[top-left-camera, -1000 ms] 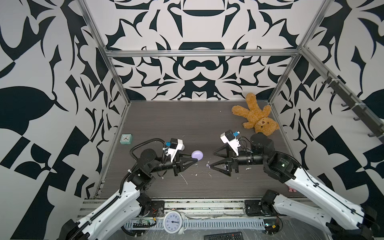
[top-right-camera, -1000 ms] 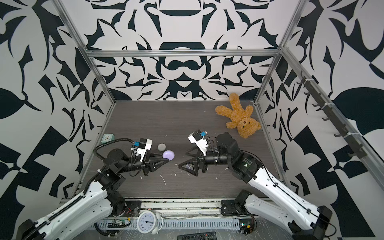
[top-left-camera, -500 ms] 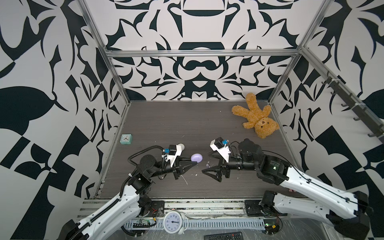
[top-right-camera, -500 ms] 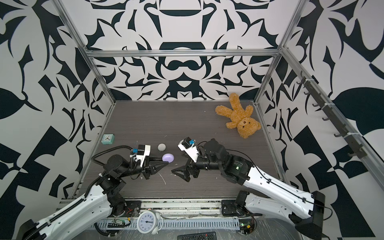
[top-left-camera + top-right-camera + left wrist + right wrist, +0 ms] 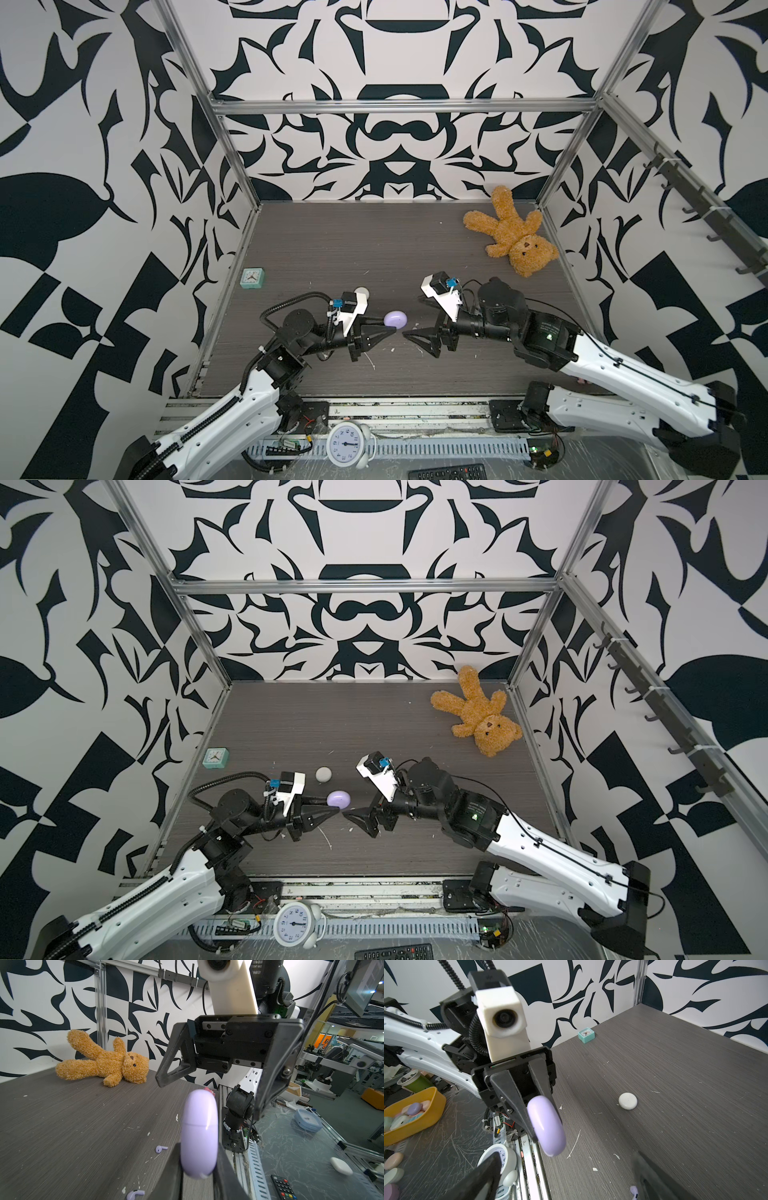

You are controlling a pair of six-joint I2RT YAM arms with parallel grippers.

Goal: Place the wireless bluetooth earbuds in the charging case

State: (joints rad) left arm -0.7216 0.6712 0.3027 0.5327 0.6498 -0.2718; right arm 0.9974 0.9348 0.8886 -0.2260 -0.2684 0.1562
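Setting: a dark wood-grain desk (image 5: 374,249) walled in by black-and-white patterned panels, strewn with white flecks
Earbuds: two pale purple earbuds (image 5: 161,1148) (image 5: 135,1194) lie loose on the desk just below the purple charging case (image 5: 199,1134); no white ones can be made out
Case: lifted off the desk, lid closed with its seam showing; a white round case (image 5: 323,774) sits on the desk beyond it, apart
Step, as I judge it: getting the case's lid up so the earbuds can go in
Doing it well: hold the base half dead steady; bring the free jaws square over the end of the case that sticks out past the seam; catch only the lid half; pry gently so the smooth, rounded shell does not squirt out of the pinch
Left end effector (image 5: 390,328): clamped tight on the case's lower end, one finger on each flat side
Right end effector (image 5: 417,345): jaws spread wide, holding nothing, facing the case just short of it, not touching
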